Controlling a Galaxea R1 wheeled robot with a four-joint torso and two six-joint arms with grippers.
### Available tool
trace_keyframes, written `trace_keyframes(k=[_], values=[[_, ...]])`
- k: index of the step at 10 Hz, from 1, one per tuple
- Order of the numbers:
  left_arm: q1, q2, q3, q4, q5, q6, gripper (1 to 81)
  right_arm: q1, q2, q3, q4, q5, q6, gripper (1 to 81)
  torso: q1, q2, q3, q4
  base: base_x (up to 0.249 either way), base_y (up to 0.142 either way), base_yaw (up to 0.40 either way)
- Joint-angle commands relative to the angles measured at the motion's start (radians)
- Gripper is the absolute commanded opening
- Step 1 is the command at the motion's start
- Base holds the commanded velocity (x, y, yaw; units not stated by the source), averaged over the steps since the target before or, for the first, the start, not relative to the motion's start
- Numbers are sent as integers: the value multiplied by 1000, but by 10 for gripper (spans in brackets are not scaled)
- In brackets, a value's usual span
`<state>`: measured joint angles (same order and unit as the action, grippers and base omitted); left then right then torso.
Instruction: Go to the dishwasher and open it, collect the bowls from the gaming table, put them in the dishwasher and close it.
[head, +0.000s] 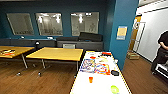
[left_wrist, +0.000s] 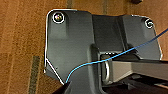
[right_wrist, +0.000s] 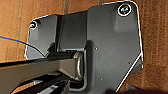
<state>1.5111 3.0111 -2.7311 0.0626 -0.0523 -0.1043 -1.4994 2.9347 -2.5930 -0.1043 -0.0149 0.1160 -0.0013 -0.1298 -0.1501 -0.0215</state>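
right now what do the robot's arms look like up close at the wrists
Each wrist carries a wide dark grey plate with rounded corners and round fittings at them, plus a jointed dark bar beside it. A thin blue cable runs across the left one; another shows by the right plate.

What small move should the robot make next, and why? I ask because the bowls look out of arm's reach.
Probably a short drive forward along the gaming table. The lime green bowl sits at its near end and the black bowl farther up, across the table from the small orange cup, and both wrist views look down on wooden floor, so the arms likely hang low.
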Motion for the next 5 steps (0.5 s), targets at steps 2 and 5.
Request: trace_keyframes(k=[2,5], values=[[-50,-1,1,-3,49,5,811,49,-9,8,3,-43,-2,811,1,0,0,0,45,0,0],[-50,-1,1,-6,49,5,811,49,-7,10,6,-43,-2,811,2,-1,0,0,109,0,0]])
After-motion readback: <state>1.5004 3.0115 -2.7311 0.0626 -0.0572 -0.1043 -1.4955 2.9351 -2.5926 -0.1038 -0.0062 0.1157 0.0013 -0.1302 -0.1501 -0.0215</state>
